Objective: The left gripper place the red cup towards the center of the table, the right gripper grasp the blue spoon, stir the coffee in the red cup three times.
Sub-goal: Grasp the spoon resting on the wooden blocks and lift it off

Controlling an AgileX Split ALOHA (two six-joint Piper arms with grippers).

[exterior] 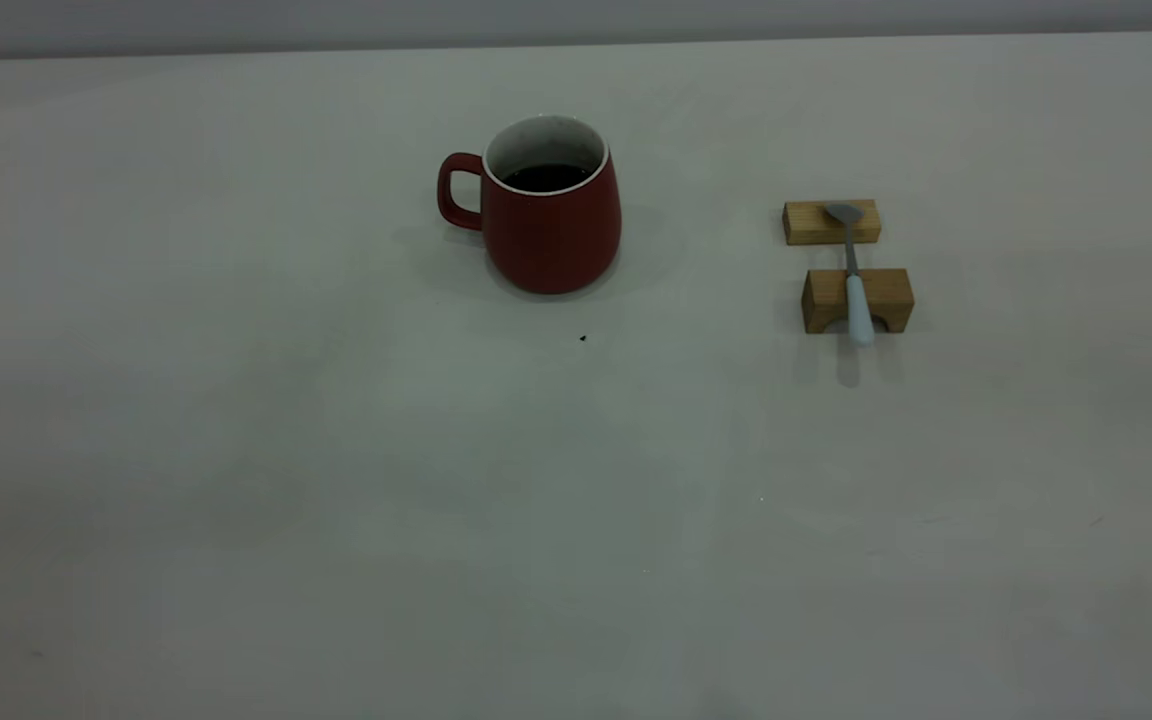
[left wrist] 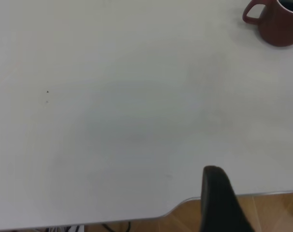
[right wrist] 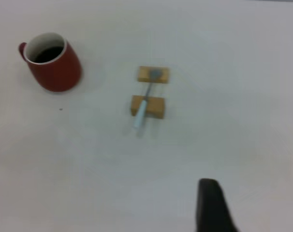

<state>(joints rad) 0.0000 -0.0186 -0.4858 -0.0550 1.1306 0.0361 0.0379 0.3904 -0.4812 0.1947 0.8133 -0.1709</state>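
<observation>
The red cup (exterior: 551, 215) stands upright on the table (exterior: 336, 480), its handle pointing to the exterior view's left, with dark coffee (exterior: 546, 177) inside. To its right the blue spoon (exterior: 854, 280) lies across two wooden blocks, bowl on the far one. Neither arm shows in the exterior view. The left gripper (left wrist: 257, 208) is open over the table's corner, far from the red cup (left wrist: 277, 24). The right gripper (right wrist: 255, 212) is open and empty, well back from the blue spoon (right wrist: 145, 104) and the red cup (right wrist: 54, 65).
The far wooden block (exterior: 806, 222) and the arched near block (exterior: 886, 300) hold the spoon off the table. A tiny dark speck (exterior: 582, 338) lies in front of the cup. The table's rounded corner (left wrist: 180, 205) and wooden floor show in the left wrist view.
</observation>
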